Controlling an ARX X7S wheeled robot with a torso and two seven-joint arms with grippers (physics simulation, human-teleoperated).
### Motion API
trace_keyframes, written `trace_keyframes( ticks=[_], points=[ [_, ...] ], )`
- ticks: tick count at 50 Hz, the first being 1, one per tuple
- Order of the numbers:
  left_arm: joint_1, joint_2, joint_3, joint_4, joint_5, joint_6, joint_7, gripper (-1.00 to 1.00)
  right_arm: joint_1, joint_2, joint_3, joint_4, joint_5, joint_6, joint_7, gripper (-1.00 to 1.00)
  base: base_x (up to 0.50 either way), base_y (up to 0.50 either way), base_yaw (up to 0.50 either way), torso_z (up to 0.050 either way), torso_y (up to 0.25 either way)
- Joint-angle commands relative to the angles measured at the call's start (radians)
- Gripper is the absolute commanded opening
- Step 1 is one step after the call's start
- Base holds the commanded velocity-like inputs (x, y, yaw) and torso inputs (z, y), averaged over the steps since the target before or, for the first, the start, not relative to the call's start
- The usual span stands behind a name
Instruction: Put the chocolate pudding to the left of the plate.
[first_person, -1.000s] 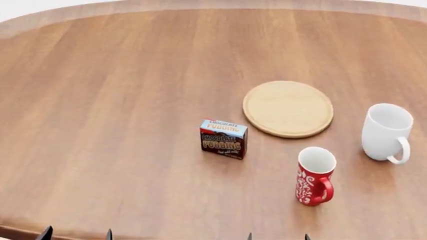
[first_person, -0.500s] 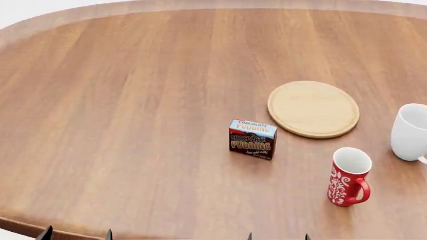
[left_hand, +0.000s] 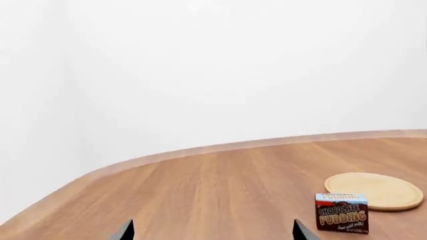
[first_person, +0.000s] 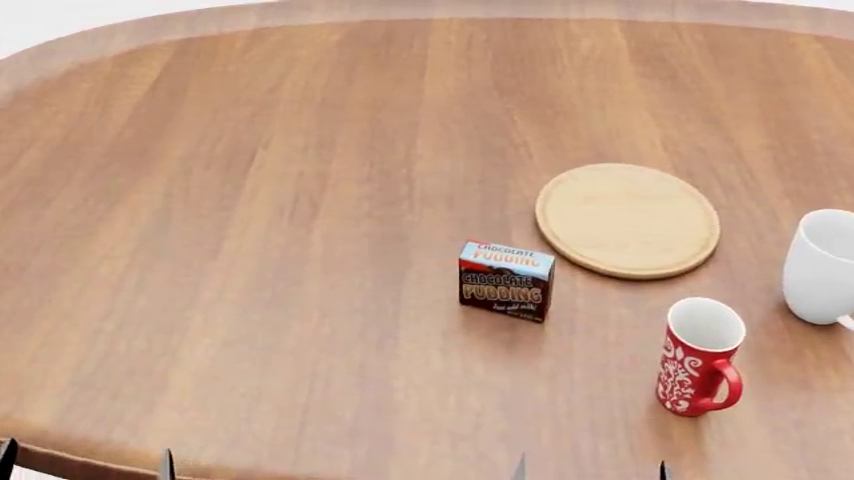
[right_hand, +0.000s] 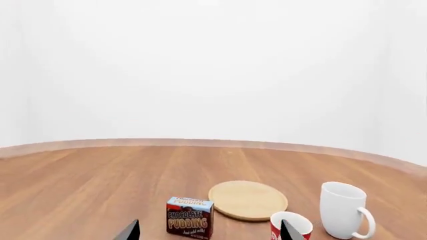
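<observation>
The table (first_person: 267, 200) is a broad wood-grain top with a rounded rim, its brown boards running away from the robot; most of its left half lies bare, giving wide room on that side. The plate (first_person: 627, 220) is a flat, round, pale tan wooden disc with a thin raised rim, lying right of centre. A smooth white mug (first_person: 822, 266) stands at the right edge of the head view, partly cut off. Nearer the robot stands a red mug (first_person: 697, 357) with white scrollwork and a handle. The chocolate pudding (first_person: 506, 280) is a small upright carton just beside the plate, at its near-left, apart from it; its dark brown front reads "CHOCOLATE PUDDING" under a light blue top. Both grippers, left (left_hand: 212, 230) and right (right_hand: 210, 231), show only 2 dark fingertips each, spread apart and empty, low at the table's near edge.
</observation>
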Motion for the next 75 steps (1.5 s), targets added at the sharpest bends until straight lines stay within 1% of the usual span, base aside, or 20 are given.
trace_keyframes(
  ticks=[1,11,40,75],
  points=[
    [0.064,-0.021,0.011,0.137,0.021,-0.006,-0.025,1.0,-0.041,0.018,0.004,-0.106,0.013,0.03,0.018,1.0,0.14,0.0,0.0,0.0,0.0],
    [0.053,-0.028,0.015,0.126,0.009,-0.009,-0.027,1.0,-0.022,0.018,0.002,-0.092,0.018,0.072,0.031,1.0,0.14,0.0,0.0,0.0,0.0],
    [0.042,-0.044,0.026,0.106,-0.006,0.001,-0.046,1.0,-0.017,0.035,-0.016,-0.091,0.02,0.078,0.05,1.0,0.14,0.0,0.0,0.0,0.0],
    [0.042,-0.064,0.045,0.113,-0.009,0.0,-0.067,1.0,-0.017,0.054,-0.034,-0.093,0.022,0.076,0.071,1.0,0.27,0.0,0.0,0.0,0.0]
  ],
)
